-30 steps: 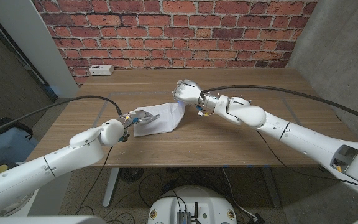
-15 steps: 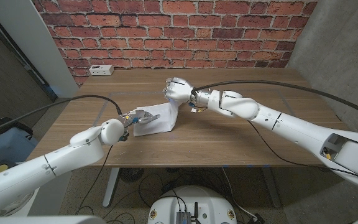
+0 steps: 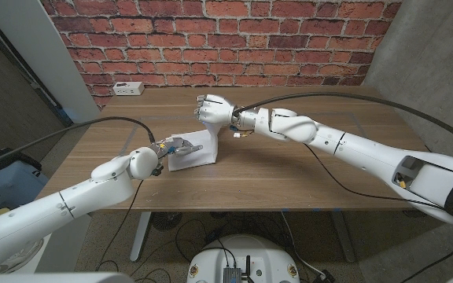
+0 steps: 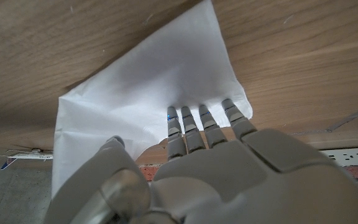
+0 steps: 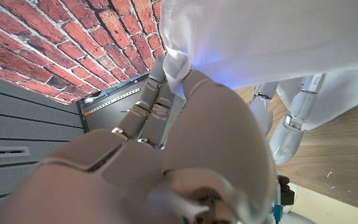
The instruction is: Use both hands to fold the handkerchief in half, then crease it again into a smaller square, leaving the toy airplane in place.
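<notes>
Fingers point(image 4: 194, 121) of the left hand point(image 3: 171, 147) stretched out straight and side by side, tips pressing down on the white cloth handkerchief point(image 3: 193, 151), pinning its near-left portion to the brown wooden table point(image 3: 289, 177). Nothing gripped here; hand extended, thumb tucked off to one side in the left wrist view. Left arm reaching in low from the table's near-left corner, forearm angled toward the middle of the surface.

Fingers point(image 5: 157, 93) of the right hand point(image 3: 213, 108) curled closed, pinching a bunched edge of the same white cloth, seen close up in the right wrist view. Right hand raised above the surface, near the table's centre and a little toward the far edge, holding that edge of the cloth up so the fabric hangs down in a steep sheet to the pinned part. Right arm stretched long across the table from the near-right corner, elbow lifted, a black cable point(image 3: 329, 114) arcing over it.

Handkerchief partly lifted, left of the table's centre, its lower part lying on the wood under the left fingertips.

White power strip point(image 3: 127, 89) lying at the far-left edge of the table, well apart from both hands.
</notes>
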Robot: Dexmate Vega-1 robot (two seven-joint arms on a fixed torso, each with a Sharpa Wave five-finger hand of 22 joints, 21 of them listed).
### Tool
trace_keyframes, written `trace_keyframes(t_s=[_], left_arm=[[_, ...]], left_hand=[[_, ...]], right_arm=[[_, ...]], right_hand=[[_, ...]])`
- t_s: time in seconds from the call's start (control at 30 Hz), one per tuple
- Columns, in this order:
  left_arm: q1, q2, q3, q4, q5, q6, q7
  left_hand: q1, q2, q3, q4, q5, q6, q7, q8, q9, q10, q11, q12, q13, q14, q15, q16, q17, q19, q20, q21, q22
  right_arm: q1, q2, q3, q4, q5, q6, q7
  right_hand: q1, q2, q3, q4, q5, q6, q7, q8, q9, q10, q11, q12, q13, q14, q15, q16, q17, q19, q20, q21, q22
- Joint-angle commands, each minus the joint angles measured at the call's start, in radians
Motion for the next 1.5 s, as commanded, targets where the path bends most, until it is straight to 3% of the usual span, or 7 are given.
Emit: trace_keyframes(t_s=[0.03, 0.77, 1.07, 1.13, 1.27, 1.4, 1.5], left_arm=[[-0.033, -0.013, 0.018, 0.015, 0.020, 0.007, -0.027], [-0.084, -0.043, 0.044, 0.058, 0.044, -0.020, -0.070], [-0.085, -0.044, 0.041, 0.063, 0.044, -0.025, -0.071], [-0.088, -0.046, 0.044, 0.065, 0.047, -0.025, -0.074], [-0.092, -0.049, 0.045, 0.067, 0.051, -0.026, -0.076], [-0.095, -0.052, 0.047, 0.069, 0.054, -0.027, -0.079], [-0.097, -0.053, 0.048, 0.069, 0.057, -0.026, -0.080]], left_hand=[[0.015, -0.001, 0.002, -0.011, 0.007, 0.003, 0.016, -0.001, 0.002, 0.005, 0.000, -0.001, 0.003, 0.004, -0.005, 0.000, 0.000, 0.018, 0.002, 0.000, 0.000], [0.028, -0.007, 0.001, -0.024, 0.008, -0.007, 0.010, -0.006, 0.001, 0.003, 0.003, -0.006, 0.003, 0.001, -0.004, -0.002, 0.000, 0.018, 0.003, -0.003, 0.001], [0.030, -0.008, 0.000, -0.027, 0.008, -0.012, 0.008, -0.008, 0.001, 0.002, 0.003, -0.007, 0.004, 0.000, -0.004, -0.003, 0.000, 0.018, 0.003, -0.004, 0.001], [0.030, -0.008, 0.000, -0.027, 0.008, -0.012, 0.008, -0.008, 0.001, 0.002, 0.004, -0.007, 0.004, 0.000, -0.004, -0.003, 0.001, 0.018, 0.003, -0.004, 0.001], [0.031, -0.008, 0.000, -0.028, 0.008, -0.013, 0.007, -0.009, 0.001, 0.001, 0.004, -0.008, 0.004, 0.000, -0.003, -0.003, 0.001, 0.018, 0.003, -0.004, 0.001], [0.031, -0.008, 0.000, -0.029, 0.008, -0.014, 0.006, -0.009, 0.001, 0.001, 0.005, -0.009, 0.004, -0.001, -0.002, -0.003, 0.001, 0.017, 0.003, -0.005, 0.001], [0.031, -0.007, -0.001, -0.029, 0.008, -0.015, 0.005, -0.009, 0.001, 0.000, 0.004, -0.009, 0.004, -0.001, -0.001, -0.003, 0.001, 0.017, 0.004, -0.005, 0.002]], right_arm=[[0.060, 0.028, -0.052, 0.036, -0.026, 0.000, -0.059], [0.093, 0.069, -0.111, 0.063, -0.056, -0.033, -0.175], [0.084, 0.067, -0.127, 0.066, -0.058, -0.057, -0.180], [0.071, 0.063, -0.127, 0.052, -0.077, -0.088, -0.165], [0.048, 0.050, -0.131, 0.019, -0.125, -0.144, -0.142], [0.035, 0.040, -0.128, 0.004, -0.136, -0.158, -0.139], [0.028, 0.032, -0.121, -0.008, -0.125, -0.152, -0.141]], right_hand=[[0.010, 0.001, -0.004, -0.001, 0.005, 0.000, -0.002, -0.001, 0.004, 0.007, -0.002, -0.002, 0.004, 0.045, -0.160, -0.002, 0.002, -0.006, -0.164, 0.011, 0.002], [0.011, -0.002, -0.005, -0.001, 0.006, -0.003, -0.008, -0.008, 0.006, 0.006, -0.002, -0.014, 0.009, 0.050, -0.160, -0.014, 0.011, -0.027, -0.163, 0.056, 0.001], [-0.053, -0.031, -0.054, 0.012, -0.004, -0.103, -0.029, -0.068, 0.006, -0.096, -0.012, -0.076, -0.001, -0.024, -0.162, -0.074, -0.016, -0.091, -0.146, 0.121, -0.035], [-0.062, -0.020, -0.055, 0.012, -0.006, -0.123, -0.029, -0.083, 0.006, -0.155, -0.012, -0.089, -0.005, -0.075, -0.160, -0.107, -0.033, -0.129, -0.143, 0.124, -0.067], [-0.185, -0.043, -0.067, 0.033, -0.012, -0.238, -0.101, -0.125, -0.001, -0.312, -0.030, -0.096, -0.028, -0.219, -0.158, -0.232, -0.106, -0.169, -0.101, 0.105, -0.213], [-0.298, -0.073, -0.014, 0.010, 0.004, -0.485, -0.129, -0.128, -0.016, -0.524, -0.040, -0.085, -0.060, -0.315, -0.150, -0.292, -0.112, -0.156, -0.076, 0.005, -0.261], [-0.375, -0.086, 0.002, 0.025, 0.008, -0.569, -0.129, -0.132, -0.022, -0.595, -0.032, -0.085, -0.063, -0.342, -0.143, -0.305, -0.111, -0.156, -0.051, -0.040, -0.259]])
